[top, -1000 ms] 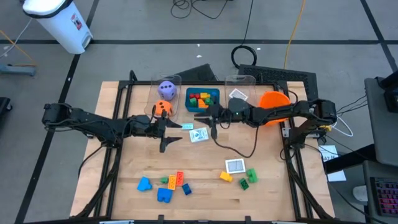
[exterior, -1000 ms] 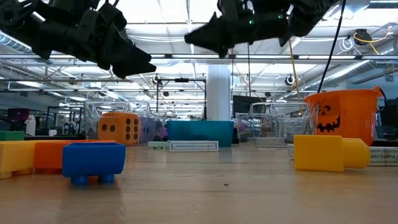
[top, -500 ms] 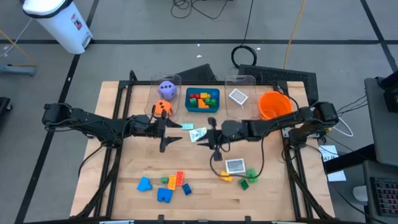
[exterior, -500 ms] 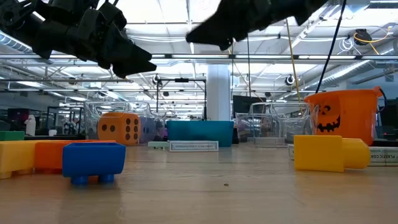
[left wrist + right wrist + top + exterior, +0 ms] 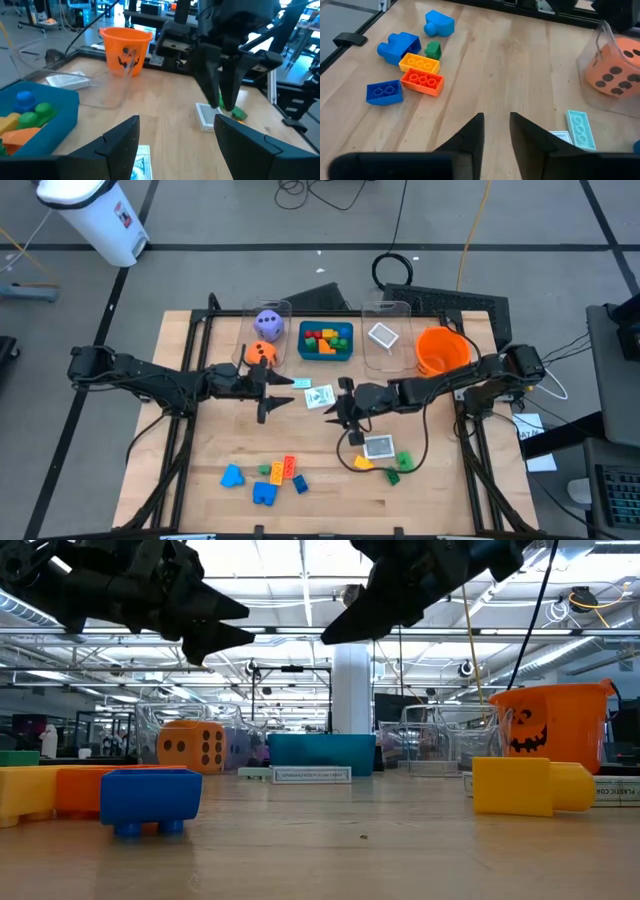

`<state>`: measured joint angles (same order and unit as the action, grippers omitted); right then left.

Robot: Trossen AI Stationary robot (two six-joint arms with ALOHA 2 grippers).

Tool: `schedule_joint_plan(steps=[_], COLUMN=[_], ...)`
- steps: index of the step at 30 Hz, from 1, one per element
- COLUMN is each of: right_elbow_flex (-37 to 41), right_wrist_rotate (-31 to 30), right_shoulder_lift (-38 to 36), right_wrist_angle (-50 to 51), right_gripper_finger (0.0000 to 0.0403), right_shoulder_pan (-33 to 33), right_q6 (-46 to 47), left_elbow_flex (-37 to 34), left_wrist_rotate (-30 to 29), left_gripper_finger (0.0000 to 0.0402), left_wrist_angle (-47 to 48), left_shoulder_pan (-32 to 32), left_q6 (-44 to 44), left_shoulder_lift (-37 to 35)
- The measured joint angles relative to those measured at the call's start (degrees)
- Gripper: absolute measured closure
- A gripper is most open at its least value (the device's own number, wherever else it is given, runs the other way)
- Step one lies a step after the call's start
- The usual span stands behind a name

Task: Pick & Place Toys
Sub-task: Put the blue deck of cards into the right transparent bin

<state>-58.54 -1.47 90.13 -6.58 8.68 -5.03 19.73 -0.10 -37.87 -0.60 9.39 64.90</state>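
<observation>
Loose toys lie on the wooden table: blue, orange, yellow and green bricks near the front left, a white card with green and yellow bricks at front right, and another card mid-table. My right gripper hovers above the table's middle between the two cards, slanting down, its fingers a little apart and empty. My left gripper hovers left of it, open and empty. An orange die and a purple die sit in a clear bin.
A teal tray with bricks, a clear bin holding a card and an orange bowl stand along the far side. A pale teal brick lies beside the mid-table card. Bare wood lies between the two front toy groups.
My right gripper has swung from over the far bins toward the table's near edge and tipped downward, sinking a little. My left gripper has stayed in place and rolled slightly about its own axis. No toy has moved.
</observation>
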Motion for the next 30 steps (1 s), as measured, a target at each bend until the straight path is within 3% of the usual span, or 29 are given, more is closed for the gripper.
schedule_joint_plan(steps=[13, 18, 23, 30], right_elbow_flex=[0.00, -0.11, -0.35, -5.27], right_wrist_rotate=[0.32, 6.69, 7.72, 12.28], right_shoulder_lift=[1.83, 5.96, 10.22, 15.75], right_wrist_angle=[-2.89, -7.75, -10.69, -3.98], right_gripper_finger=[0.0129, 0.0077, 0.0056, 0.0066], right_shoulder_pan=[-6.99, -11.09, -13.33, -13.89], right_q6=[-3.46, -1.80, -1.89, -1.89], left_elbow_flex=[0.02, 0.02, 0.05, 0.04], left_wrist_rotate=[0.04, 0.04, 0.04, 0.04], left_gripper_finger=[0.0144, 0.0144, 0.0144, 0.0144], left_wrist_angle=[0.54, 2.43, 7.34, 16.80], left_shoulder_pan=[0.00, -0.02, -0.01, 0.00], left_q6=[-6.73, -8.82, -9.18, -9.06], left_shoulder_lift=[-3.12, -8.71, -15.66, -22.83])
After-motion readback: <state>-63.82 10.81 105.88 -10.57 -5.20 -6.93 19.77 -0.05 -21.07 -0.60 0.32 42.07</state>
